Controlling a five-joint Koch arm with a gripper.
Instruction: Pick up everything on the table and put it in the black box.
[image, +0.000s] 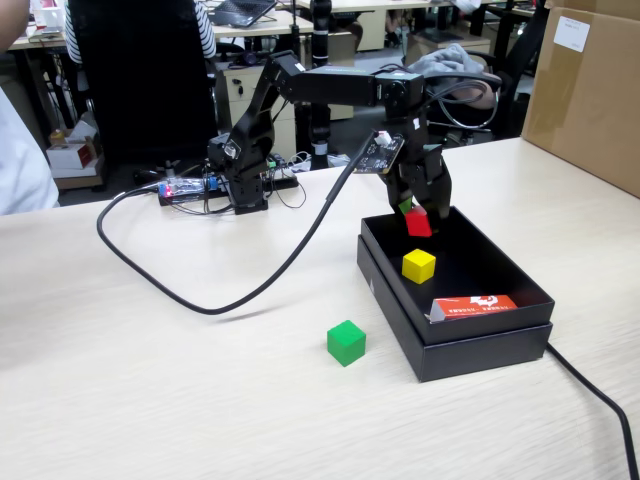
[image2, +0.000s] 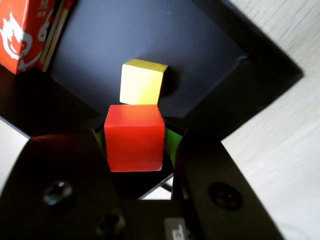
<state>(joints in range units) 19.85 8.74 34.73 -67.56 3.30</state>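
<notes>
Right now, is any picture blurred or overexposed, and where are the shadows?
Fixed view: sharp and evenly lit; the green cube throws only a faint shadow on the table. Wrist view: the yellow cube looks washed out, the red cube is sharp, and the gripper is dark in the foreground.

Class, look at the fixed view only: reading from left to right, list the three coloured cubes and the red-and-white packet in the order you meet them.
green cube → red cube and yellow cube, which share almost the same position so their order is unclear → red-and-white packet.
</notes>
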